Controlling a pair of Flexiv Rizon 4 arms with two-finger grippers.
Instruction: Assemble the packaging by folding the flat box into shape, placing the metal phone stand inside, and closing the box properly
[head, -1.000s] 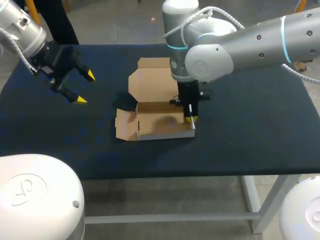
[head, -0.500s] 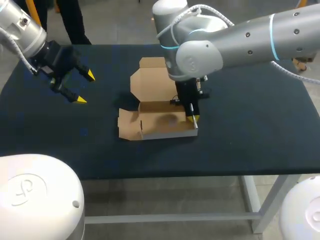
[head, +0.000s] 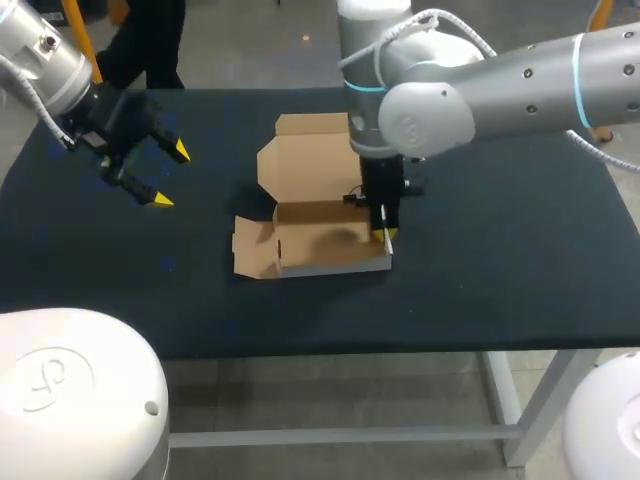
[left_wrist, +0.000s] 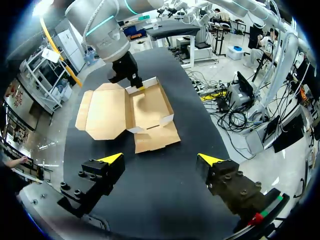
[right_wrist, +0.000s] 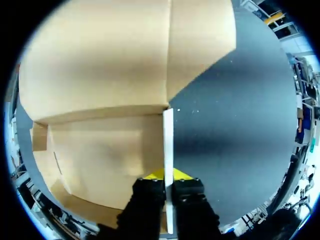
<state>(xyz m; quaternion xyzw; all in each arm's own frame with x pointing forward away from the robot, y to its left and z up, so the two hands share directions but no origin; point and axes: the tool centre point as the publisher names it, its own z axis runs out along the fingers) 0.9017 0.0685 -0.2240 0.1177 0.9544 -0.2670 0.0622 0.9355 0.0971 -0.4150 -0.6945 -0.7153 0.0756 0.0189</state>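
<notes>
Right gripper seemingly clamps one side wall of the box, shown by its wrist view and the head view; left gripper hangs spread.

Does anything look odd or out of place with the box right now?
Nothing damaged. The box is only half formed: its left flap lies flat on the table while the right gripper pinches the right wall upright. No phone stand is in view.
</notes>
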